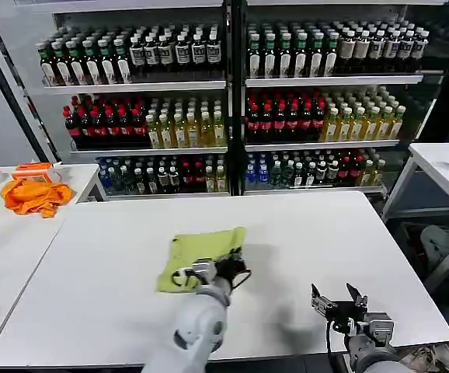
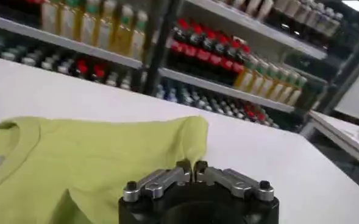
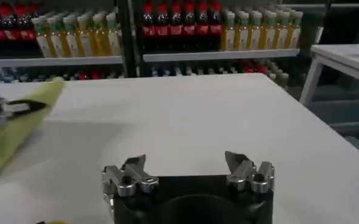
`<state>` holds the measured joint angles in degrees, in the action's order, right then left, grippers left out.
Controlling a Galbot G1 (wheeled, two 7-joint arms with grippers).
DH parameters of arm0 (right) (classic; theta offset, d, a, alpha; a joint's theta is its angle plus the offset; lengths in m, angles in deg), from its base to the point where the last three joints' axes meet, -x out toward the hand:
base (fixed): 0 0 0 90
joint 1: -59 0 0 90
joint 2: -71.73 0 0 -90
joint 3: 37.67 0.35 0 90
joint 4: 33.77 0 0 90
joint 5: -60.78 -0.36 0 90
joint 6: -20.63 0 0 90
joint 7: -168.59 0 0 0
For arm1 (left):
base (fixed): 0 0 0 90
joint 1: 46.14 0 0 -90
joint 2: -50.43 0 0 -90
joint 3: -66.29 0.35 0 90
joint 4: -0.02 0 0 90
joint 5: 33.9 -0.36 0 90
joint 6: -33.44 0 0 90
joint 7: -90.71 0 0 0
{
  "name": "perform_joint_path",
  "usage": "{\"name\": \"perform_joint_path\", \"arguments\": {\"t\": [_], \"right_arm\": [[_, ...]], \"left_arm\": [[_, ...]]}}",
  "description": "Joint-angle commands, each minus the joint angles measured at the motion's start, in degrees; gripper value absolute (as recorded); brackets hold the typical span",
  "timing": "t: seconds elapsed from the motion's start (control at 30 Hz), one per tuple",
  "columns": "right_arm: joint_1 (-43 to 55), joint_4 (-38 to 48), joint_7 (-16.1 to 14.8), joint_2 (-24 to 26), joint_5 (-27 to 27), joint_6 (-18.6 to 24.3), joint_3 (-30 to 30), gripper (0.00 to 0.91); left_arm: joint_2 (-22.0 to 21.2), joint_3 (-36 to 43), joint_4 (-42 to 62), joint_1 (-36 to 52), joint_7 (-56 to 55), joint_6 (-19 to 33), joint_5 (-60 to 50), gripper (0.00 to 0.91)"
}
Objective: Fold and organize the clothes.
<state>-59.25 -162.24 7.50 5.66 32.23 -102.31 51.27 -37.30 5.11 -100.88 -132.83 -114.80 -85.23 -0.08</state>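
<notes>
Left gripper sits clenched, pinching the lime-green cotton T-shirt at its right edge. Right gripper hangs released, well apart over the white table.

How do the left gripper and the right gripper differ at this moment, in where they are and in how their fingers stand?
The left gripper is at the right edge of the green T-shirt, its fingers shut together; the right gripper is over bare white table, away from the T-shirt, its fingers spread open. The left gripper is near the table's middle; the right one is by the table's near right corner. Both are dark with metal fingers.
</notes>
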Motion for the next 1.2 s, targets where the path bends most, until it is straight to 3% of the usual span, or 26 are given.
{"name": "perform_joint_path", "arguments": {"t": [0.03,0.13,0.2,0.27,0.3,0.5,0.73,0.9,1.2], "right_arm": [[0.3,0.2,-0.4,0.0,0.3,0.3,0.1,0.907],[0.8,0.5,-1.5,0.2,2.2,3.1,-0.4,0.907],[1.2,0.7,-2.7,0.5,3.8,5.9,-0.8,0.907],[1.6,0.9,-3.6,0.8,6.0,9.4,-1.2,0.907],[1.8,1.1,-4.3,1.1,7.2,10.6,-1.3,0.907],[3.4,2.1,-5.2,1.5,8.4,17.5,-2.0,0.907],[4.9,3.6,-5.7,1.6,8.5,19.2,-3.2,0.907],[5.4,4.1,-5.9,0.7,9.7,19.8,-4.4,0.907],[3.4,4.0,-5.7,-0.6,11.9,22.2,-6.6,0.907]], "left_arm": [[-6.7,7.0,11.8,7.1,2.2,9.1,-4.9,0.907],[-6.4,7.0,11.9,6.8,5.8,13.9,-9.6,0.907],[-5.4,7.9,10.5,5.8,7.1,20.4,-14.6,0.907],[-3.1,8.7,7.1,4.1,7.6,26.9,-17.8,0.907],[-1.7,8.6,4.6,3.4,8.0,27.1,-19.3,0.907],[6.0,-2.4,-6.2,-2.3,7.6,20.4,-22.0,0.907],[13.5,-17.9,-13.6,-12.1,9.8,15.4,-19.9,0.907],[14.7,-24.7,-19.3,-20.5,12.2,14.0,-15.6,0.907],[13.0,-26.7,-24.9,-29.5,13.7,14.1,-14.4,0.907]]}}
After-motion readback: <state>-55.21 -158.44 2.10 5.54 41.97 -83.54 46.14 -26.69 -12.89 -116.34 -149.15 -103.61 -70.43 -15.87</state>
